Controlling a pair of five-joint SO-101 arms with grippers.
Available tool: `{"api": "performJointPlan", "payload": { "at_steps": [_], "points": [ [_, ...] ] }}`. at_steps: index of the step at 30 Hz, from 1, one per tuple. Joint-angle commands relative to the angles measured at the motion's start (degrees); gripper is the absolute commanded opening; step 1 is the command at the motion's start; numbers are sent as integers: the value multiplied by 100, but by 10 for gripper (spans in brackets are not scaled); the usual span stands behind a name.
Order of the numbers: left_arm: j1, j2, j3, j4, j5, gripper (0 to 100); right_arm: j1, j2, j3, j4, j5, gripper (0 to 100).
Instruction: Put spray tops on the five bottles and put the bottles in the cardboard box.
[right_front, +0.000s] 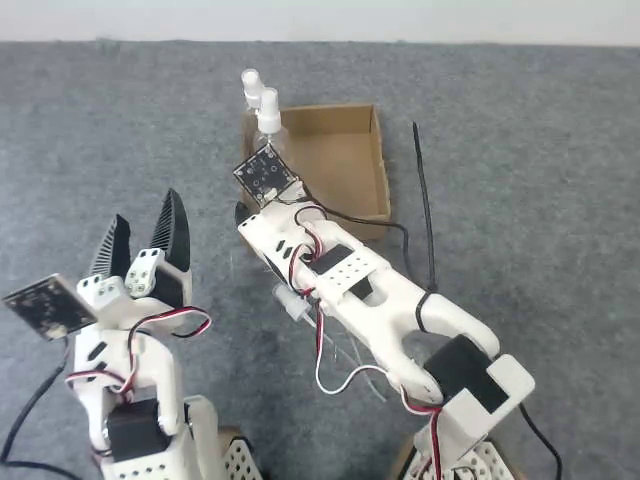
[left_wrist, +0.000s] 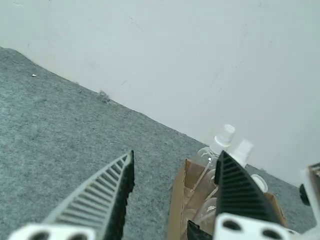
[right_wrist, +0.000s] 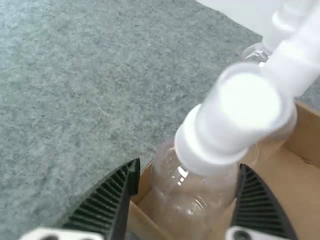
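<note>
Grey carpet (right_front: 540, 120) across the whole table, and in the upper middle of the high view I've got the cardboard box (right_front: 345, 165), mostly bare inside. The right arm (right_front: 370, 285) runs from lower right up to the box's left edge. The left gripper (right_front: 147, 207) sits at lower left over bare carpet, jaws spread wide, nothing between them.

On my right wrist feed, the right gripper (right_wrist: 190, 165) straddles a clear bottle (right_wrist: 190, 200) standing in the box corner. The jaws are parted, and a sliver of cardboard shows between one jaw and the bottle, so I read it as loose, not clamped. Its spray top (right_wrist: 240, 115) is on.

Two more bottles stand just behind at the box's upper-left corner, also capped. So I count three of five boxed, two to go.

Something small and whitish (right_front: 290, 300) lies on the carpet under the right arm, too hidden to name.
</note>
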Motion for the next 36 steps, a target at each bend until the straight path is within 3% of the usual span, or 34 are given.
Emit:
{"api": "performJointPlan", "payload": {
  "at_steps": [1,26,36],
  "points": [
    [0,-70,-119,-193,26,242,-13,-541,-35,57,-44,255],
    [0,-70,-119,-193,26,242,470,-998,-18,567,-35,255],
    [0,-70,-119,-193,26,242,523,-1481,-26,1332,-35,255]
  ]
}}
